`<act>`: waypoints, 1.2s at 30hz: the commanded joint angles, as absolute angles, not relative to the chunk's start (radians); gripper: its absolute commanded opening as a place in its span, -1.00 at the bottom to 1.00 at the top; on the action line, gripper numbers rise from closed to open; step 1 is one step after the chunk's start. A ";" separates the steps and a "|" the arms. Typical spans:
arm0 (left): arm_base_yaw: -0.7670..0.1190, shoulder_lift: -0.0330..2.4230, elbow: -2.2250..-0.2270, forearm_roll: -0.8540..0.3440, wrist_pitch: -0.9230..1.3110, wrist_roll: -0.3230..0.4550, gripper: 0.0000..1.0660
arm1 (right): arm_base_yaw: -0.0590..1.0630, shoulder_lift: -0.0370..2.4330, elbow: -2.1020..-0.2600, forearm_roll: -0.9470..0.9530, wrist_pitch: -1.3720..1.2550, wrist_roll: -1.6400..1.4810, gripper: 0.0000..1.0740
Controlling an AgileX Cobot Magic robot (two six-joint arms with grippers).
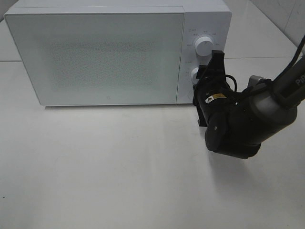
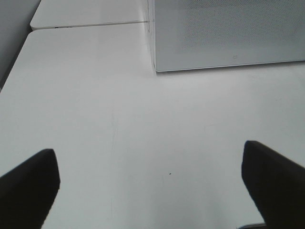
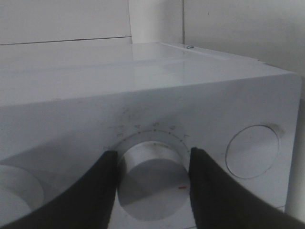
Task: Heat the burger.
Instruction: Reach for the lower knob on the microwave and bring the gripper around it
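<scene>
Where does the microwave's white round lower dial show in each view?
Exterior high: the white round lower dial sits on the right-hand panel of the white box-shaped microwave oven, partly covered.
Left wrist: not in it.
Right wrist: dial clamped between the fingers of the right gripper.
Shared landmark: the microwave oven, in all three.

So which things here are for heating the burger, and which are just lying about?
For the job:
microwave, door shut
lower knob, held between the right gripper's jaws

Just lying about:
top knob
table
left gripper, jaws open over the table
</scene>
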State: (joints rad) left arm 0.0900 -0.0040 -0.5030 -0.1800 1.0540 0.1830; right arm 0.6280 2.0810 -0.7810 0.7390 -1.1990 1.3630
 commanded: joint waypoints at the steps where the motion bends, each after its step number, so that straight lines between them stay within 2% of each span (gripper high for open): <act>1: 0.094 -0.027 -0.501 -0.181 1.043 0.180 0.84 | 0.628 2.073 -0.793 0.736 -1.271 1.348 -1.00; 11: 0.094 -0.027 -0.501 -0.181 1.043 0.180 0.84 | 0.628 2.073 -0.793 0.735 -1.271 1.323 -0.97; 17: 0.094 -0.027 -0.501 -0.181 1.043 0.180 0.84 | 0.628 2.073 -0.793 0.742 -1.271 1.299 -0.84; 18: 0.094 -0.027 -0.501 -0.181 1.043 0.180 0.84 | 0.628 2.073 -0.793 0.742 -1.271 1.288 -0.75; 20: 0.094 -0.027 -0.501 -0.181 1.043 0.180 0.84 | 0.628 2.073 -0.793 0.743 -1.271 1.283 -0.70; 21: 0.094 -0.027 -0.501 -0.181 1.043 0.180 0.84 | 0.628 2.073 -0.793 0.746 -1.271 1.282 -0.56; 22: 0.094 -0.027 -0.501 -0.181 1.043 0.180 0.84 | 0.628 2.073 -0.793 0.746 -1.271 1.282 -0.56; 23: 0.094 -0.027 -0.501 -0.181 1.043 0.180 0.84 | 0.628 2.073 -0.793 0.754 -1.271 1.282 -0.42; 24: 0.094 -0.027 -0.501 -0.181 1.043 0.180 0.84 | 0.628 2.072 -0.793 0.760 -1.271 1.282 -0.34; 25: 0.094 -0.027 -0.501 -0.181 1.043 0.180 0.84 | 0.628 2.072 -0.793 0.760 -1.271 1.282 -0.34; 27: 0.094 -0.027 -0.501 -0.181 1.043 0.180 0.84 | 0.628 2.070 -0.793 0.789 -1.271 1.281 -0.11; 28: 0.094 -0.027 -0.501 -0.181 1.043 0.180 0.84 | 0.628 2.070 -0.793 0.789 -1.271 1.281 -0.11; 29: 0.094 -0.027 -0.501 -0.181 1.043 0.180 0.84 | 0.628 2.070 -0.793 0.792 -1.271 1.275 0.04; 30: 0.094 -0.027 -0.501 -0.181 1.043 0.180 0.84 | 0.628 2.070 -0.793 0.792 -1.271 1.275 0.04; 31: 0.094 -0.027 -0.501 -0.181 1.043 0.180 0.84 | 0.628 2.068 -0.793 0.791 -1.271 1.255 0.20; 32: 0.094 -0.027 -0.501 -0.181 1.043 0.180 0.84 | 0.628 2.064 -0.793 0.789 -1.264 1.249 0.26; 36: 0.094 -0.027 -0.501 -0.181 1.043 0.180 0.84 | 0.628 2.041 -0.781 0.761 -1.228 1.233 0.39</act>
State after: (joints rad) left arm 0.0900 -0.0040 -0.5030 -0.1800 1.0540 0.1830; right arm 0.6290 2.0580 -0.7730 0.7820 -1.2000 1.2540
